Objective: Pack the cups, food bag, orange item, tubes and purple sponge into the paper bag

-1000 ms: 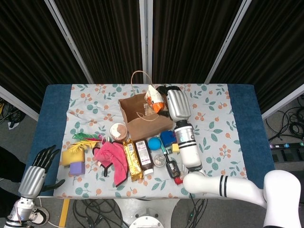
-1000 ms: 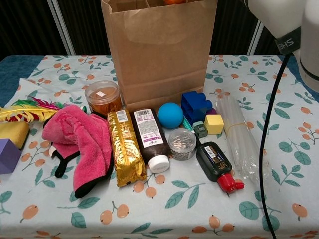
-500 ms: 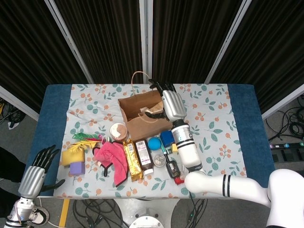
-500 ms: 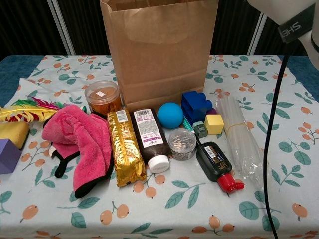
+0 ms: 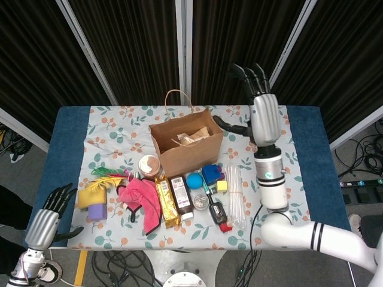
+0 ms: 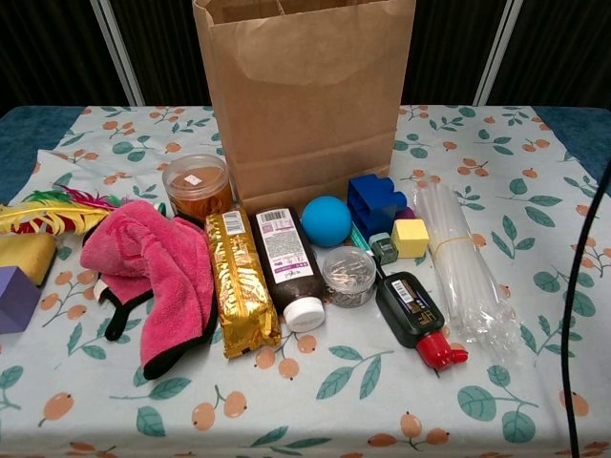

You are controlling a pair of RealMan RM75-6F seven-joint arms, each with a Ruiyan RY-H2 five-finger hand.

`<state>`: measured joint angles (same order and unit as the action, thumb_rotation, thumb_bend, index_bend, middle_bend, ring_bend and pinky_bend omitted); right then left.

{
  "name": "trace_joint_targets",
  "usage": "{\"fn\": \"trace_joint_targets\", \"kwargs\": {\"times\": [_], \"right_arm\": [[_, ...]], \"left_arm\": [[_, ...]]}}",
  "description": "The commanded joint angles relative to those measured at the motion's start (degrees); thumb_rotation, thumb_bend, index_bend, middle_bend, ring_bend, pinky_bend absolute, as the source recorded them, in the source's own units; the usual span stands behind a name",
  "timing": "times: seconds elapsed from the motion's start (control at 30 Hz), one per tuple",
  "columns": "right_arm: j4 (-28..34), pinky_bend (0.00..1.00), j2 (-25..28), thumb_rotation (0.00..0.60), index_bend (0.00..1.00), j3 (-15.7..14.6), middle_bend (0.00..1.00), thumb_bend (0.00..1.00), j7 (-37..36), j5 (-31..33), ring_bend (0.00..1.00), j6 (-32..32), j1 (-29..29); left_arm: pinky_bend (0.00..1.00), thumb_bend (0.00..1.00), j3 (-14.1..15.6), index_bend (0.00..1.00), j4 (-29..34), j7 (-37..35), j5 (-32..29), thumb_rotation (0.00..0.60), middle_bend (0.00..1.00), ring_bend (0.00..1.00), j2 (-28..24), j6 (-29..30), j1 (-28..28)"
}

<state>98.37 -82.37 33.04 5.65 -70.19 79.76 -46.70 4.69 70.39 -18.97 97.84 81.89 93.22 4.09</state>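
The table (image 5: pixel 299 149) is covered with a floral cloth (image 6: pixel 115 143), and the brown paper bag (image 6: pixel 305 95) is placed upright near its middle, with the mouth open and crumpled packaging seen inside it in the head view. The right hand (image 5: pixel 263 110) is raised to the right of the bag and apart from it, with the fingers spread upward and nothing held. The left hand (image 5: pixel 46 218) is seen low, off the near left corner of the table, with the fingers apart and also empty. A pink cloth (image 6: pixel 158 267) is laid in front of the bag on the left side, and a gold food bag (image 6: pixel 241 281) is placed just beside it, next to a dark bottle (image 6: pixel 286 267) with a white cap. The bundle of clear tubes (image 6: pixel 463 262) is laid on the right side, near a black bottle (image 6: pixel 415 315) with a red cap. A cup (image 6: pixel 198 186) with brown content is standing close to the left front corner of the bag. A blue ball (image 6: pixel 326 220), a blue block (image 6: pixel 374 202), a yellow cube (image 6: pixel 410 238) and a small round tin (image 6: pixel 348 275) are gathered before the bag. At the far left, the purple sponge (image 6: pixel 14 298) is placed against a yellow sponge (image 6: pixel 24 256), and coloured feathers (image 6: pixel 57 212) are lying just behind them.
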Motion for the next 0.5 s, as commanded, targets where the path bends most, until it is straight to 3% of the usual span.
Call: {"fn": "trace_joint_targets", "kwargs": {"times": [0.03,0.2,0.33,0.5], "right_arm": [[-0.89,0.05,11.05,0.6,0.12,-11.3,0.24,0.0,-4.74,-14.82,0.13,1.34,8.68],[-6.61,0.05,19.45,0.6,0.12,-23.46,0.24,0.0,-1.6,-27.42,0.13,-2.58,12.74],[-10.5,0.05,21.82,0.6,0.11,-29.34,0.25,0.0,1.8,-35.07,0.13,-5.91,12.7],[-15.11,0.05,20.98,0.6,0.11,-34.14,0.25,0.0,4.2,-41.09,0.13,-11.98,10.49]], "left_arm": [[0.07,0.0,-0.04,0.09,-0.05,-0.01,-0.09,0.6,0.07,0.03,-0.05,0.02,-0.03],[0.07,0.0,0.17,0.09,-0.17,0.28,0.05,0.6,0.07,0.03,0.02,-0.34,0.06],[0.07,0.0,0.32,0.09,-0.43,0.86,0.22,0.6,0.07,0.03,0.3,-0.51,0.09],[0.07,0.0,0.1,0.09,-0.7,1.51,0.06,0.6,0.07,0.03,0.59,-0.46,0.09]]}}
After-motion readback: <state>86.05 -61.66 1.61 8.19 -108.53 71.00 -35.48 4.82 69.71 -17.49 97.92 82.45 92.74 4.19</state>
